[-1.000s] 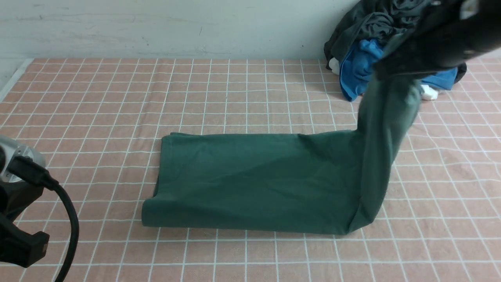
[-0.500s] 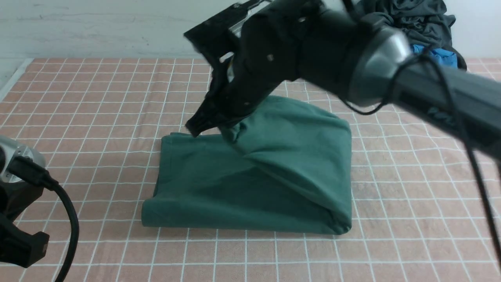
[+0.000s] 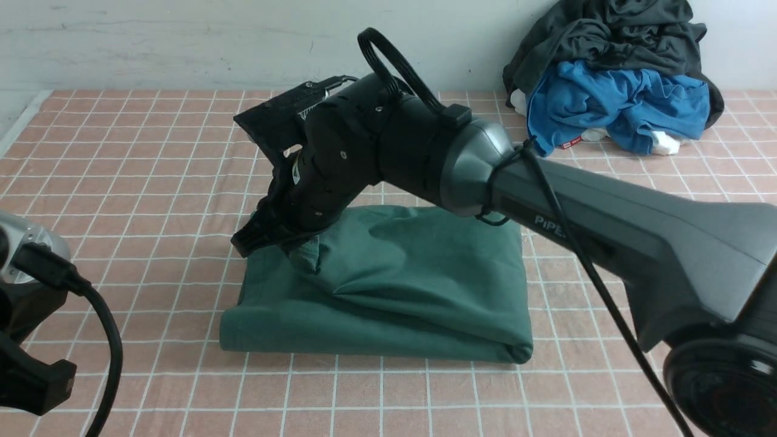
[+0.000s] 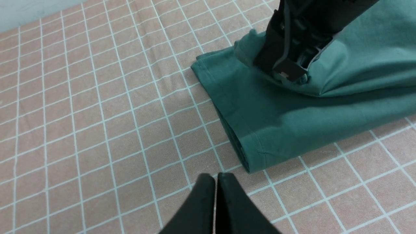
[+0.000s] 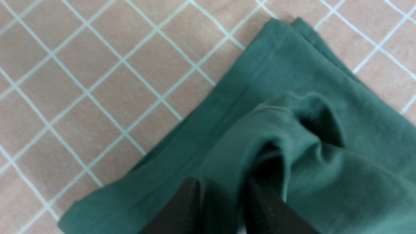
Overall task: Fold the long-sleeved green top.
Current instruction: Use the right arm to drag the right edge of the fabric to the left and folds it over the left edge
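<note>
- Your right gripper (image 5: 221,204) sits low over the green long-sleeved top (image 3: 388,285), near that garment's far left corner. The fingers (image 5: 182,208) stand a little apart with a ridge of green cloth between them; whether they clamp it or merely straddle it, you cannot tell.
- A bunched fold of the cloth rises just ahead of the fingertips in the right wrist view.
- Your right arm (image 3: 546,206) reaches diagonally across from the right near side, passing over the garment.
- The top lies folded into a thick rectangle near the middle of the checked tablecloth (image 3: 121,182), upper layer loose and rumpled, near edge rolled.
- Your left gripper (image 4: 216,195) has its tips pressed together with nothing between them, hovering over bare cloth just beside the top's near left corner.
- At the far right corner, against the wall, a heap: a dark grey garment (image 3: 607,36) over a bright blue garment (image 3: 613,103).
</note>
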Motion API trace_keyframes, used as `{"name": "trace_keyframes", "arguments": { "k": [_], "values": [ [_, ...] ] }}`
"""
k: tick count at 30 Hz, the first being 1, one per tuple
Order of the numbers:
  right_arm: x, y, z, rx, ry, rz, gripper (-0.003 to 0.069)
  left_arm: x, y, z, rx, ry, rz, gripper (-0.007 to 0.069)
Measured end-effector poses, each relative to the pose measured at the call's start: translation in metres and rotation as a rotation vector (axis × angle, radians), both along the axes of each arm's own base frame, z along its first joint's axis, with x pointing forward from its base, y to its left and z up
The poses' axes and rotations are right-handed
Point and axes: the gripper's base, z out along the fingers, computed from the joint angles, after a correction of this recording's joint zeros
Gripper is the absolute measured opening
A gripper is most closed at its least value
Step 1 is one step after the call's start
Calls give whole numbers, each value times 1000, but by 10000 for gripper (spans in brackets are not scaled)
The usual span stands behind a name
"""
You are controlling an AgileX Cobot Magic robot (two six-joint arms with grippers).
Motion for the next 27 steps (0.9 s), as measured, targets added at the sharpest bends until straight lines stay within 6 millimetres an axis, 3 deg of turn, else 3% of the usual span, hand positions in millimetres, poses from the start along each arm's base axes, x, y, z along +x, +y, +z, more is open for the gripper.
{"name": "trace_keyframes", "arguments": {
  "k": [5, 7, 11, 12, 14, 17, 19, 21, 26, 27],
  "values": [
    [-1, -2, 30, 3, -26, 11, 411, 0, 0, 0, 0, 0, 0, -4],
    [-6, -9, 57, -12, -49, 29, 447, 0, 0, 0, 0, 0, 0, -4],
    [-22, -31, 113, -44, -128, 54, 444, 0, 0, 0, 0, 0, 0, -4],
    [-24, -34, 120, -43, -139, 53, 440, 0, 0, 0, 0, 0, 0, -4],
    [-37, -51, 155, -33, -210, 58, 398, 0, 0, 0, 1, 0, 0, -4],
    [-48, -63, 176, -12, -241, 58, 339, 0, 0, 0, 1, 0, 0, -4],
    [-63, -79, 192, 0, -249, 60, 248, 0, 0, 0, 1, 0, 0, -4],
    [-76, -93, 197, -12, -238, 63, 176, 0, 0, 0, 1, 0, 0, -4],
    [-106, -125, 198, -45, -205, 57, 73, 0, 0, 0, 1, 0, 0, -4],
    [-121, -141, 198, -29, -214, 51, 41, 0, 0, 0, 1, 0, 0, -4]
  ]
}}
